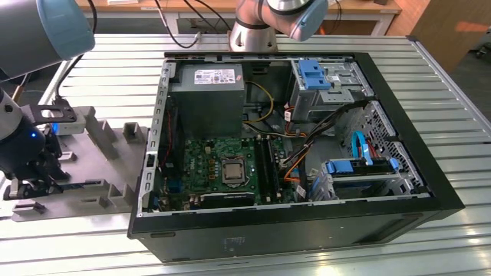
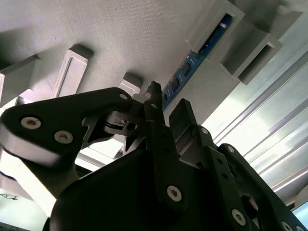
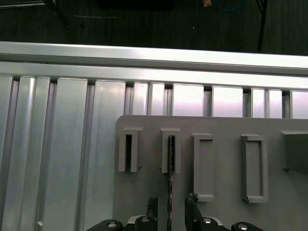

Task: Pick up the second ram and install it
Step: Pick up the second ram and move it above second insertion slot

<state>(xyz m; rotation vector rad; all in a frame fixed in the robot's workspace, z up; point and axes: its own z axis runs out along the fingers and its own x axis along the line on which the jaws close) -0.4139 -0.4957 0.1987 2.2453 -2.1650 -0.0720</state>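
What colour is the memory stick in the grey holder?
The thin memory stick looks blue; second wrist view shows it best.

Looks like bare ribbed metal on the table (image 1: 429,86), smooth and bright. Matt grey plastic with a fine layered grain on the holder (image 3: 221,125). Matt black links with shiny metal screws on the gripper (image 2: 166,98). Faint gloss along the second ram (image 2: 191,61). Matt black painted metal on the computer case (image 1: 307,241).
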